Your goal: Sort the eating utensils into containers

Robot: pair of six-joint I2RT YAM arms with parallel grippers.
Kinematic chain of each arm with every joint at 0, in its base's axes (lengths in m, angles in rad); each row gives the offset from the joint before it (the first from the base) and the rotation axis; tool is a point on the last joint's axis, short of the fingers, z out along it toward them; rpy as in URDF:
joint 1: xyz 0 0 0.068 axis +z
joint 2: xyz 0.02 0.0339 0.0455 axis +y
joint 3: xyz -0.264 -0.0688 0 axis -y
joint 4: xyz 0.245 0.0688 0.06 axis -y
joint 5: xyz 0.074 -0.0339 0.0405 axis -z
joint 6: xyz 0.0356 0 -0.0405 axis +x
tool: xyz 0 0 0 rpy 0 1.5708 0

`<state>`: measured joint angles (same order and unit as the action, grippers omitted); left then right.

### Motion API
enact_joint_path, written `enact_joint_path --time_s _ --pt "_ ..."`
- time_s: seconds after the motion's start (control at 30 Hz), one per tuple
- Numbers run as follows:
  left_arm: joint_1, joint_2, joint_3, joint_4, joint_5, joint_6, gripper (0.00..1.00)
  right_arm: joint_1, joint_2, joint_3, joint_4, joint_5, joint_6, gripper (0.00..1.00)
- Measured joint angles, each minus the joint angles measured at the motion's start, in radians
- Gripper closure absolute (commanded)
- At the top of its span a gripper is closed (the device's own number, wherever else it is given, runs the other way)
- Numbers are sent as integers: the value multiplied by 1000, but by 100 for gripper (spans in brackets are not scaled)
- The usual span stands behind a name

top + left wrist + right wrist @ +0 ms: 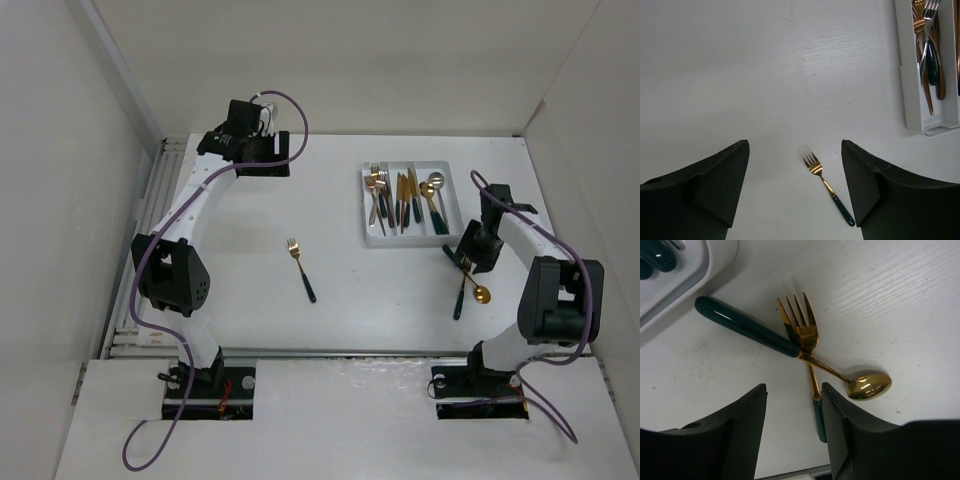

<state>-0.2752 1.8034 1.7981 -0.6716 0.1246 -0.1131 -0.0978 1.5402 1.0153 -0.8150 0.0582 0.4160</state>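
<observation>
Now: right arm (520,235) bent, right gripper (794,390) aimed down over crossed fork (799,325) and spoon (869,385), jaws parted, empty. Left arm (190,205) stretched far, left gripper (795,147) wide, empty.

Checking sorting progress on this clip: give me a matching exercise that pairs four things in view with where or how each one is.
Things:
1. lone fork
2. spoon
3. white tray
4. left gripper

States:
A. open, holding nothing
B. crossing a second fork, close to the tray
C. lying alone, well to the left of the tray
D. holding utensils in its compartments

Pairs: 1-C, 2-B, 3-D, 4-A
</observation>
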Motion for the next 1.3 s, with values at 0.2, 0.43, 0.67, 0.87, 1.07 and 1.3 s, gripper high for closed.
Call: enact_joint_path --time_s 0.2,0.43,0.67,0.87,1.07,1.3 --pt "9 0 0 0 3 0 28 -6 5 4 27 -3 -16 39" --pt "11 0 0 0 3 0 28 92 113 126 38 57 -110 38" --pt "16 0 0 0 2 0 28 177 203 169 36 114 -166 41" --pt "18 0 0 0 -4 0 28 178 252 188 37 161 -185 42" --pt "20 0 0 0 -6 1 28 189 301 206 37 171 -205 58" --pt "20 0 0 0 -14 4 28 285 307 214 33 168 -230 81"
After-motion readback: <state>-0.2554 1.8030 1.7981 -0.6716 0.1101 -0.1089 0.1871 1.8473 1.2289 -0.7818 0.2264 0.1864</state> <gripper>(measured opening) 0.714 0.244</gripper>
